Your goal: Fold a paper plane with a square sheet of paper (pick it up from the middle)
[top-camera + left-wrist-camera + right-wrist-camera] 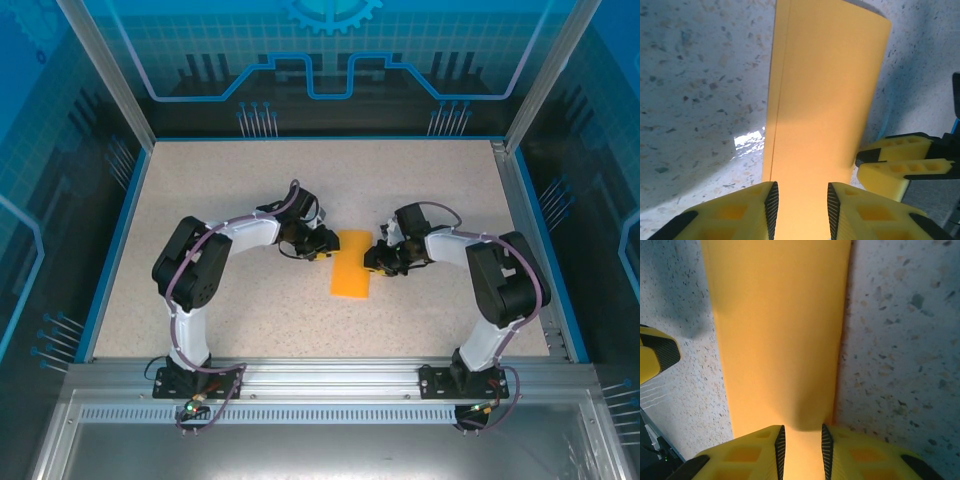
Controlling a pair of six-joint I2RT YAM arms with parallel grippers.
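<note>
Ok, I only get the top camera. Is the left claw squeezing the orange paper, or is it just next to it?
Observer: Not squeezing. In the left wrist camera the left claw stands open, and the paper lies flat across the gap.
Operator: What about the other claw?
Observer: The right wrist camera shows the right claw open too, with the paper dipping a little just ahead of it.
Operator: Is the paper folded?
Observer: It looks so: up close, a thin line runs just inside one long edge, like two layers.
</note>
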